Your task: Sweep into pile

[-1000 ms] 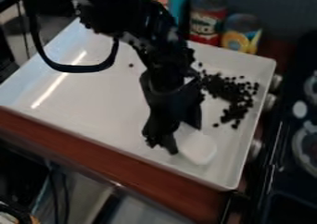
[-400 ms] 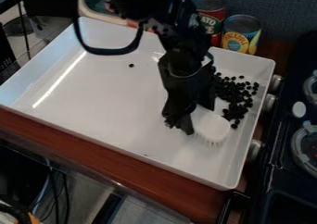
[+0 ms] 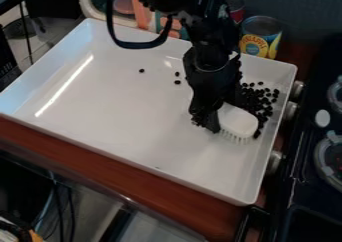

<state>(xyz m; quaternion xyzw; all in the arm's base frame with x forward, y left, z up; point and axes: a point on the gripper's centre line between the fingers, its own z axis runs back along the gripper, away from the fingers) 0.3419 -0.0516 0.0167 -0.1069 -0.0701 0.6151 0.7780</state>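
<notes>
Camera view: white tray (image 3: pixel 100 116) holds brush (image 3: pixel 238 121) and black beans (image 3: pixel 264 100).

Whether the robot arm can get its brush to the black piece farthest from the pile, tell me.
Probably yes: from the end effector, holding the brush, bare tray leads to that piece, with nothing in the way.

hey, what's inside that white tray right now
The white tray holds a cluster of small dark pieces, a few strays and a white brush at the gripper. Whatever lies directly behind the arm or under the brush is hidden.
</notes>
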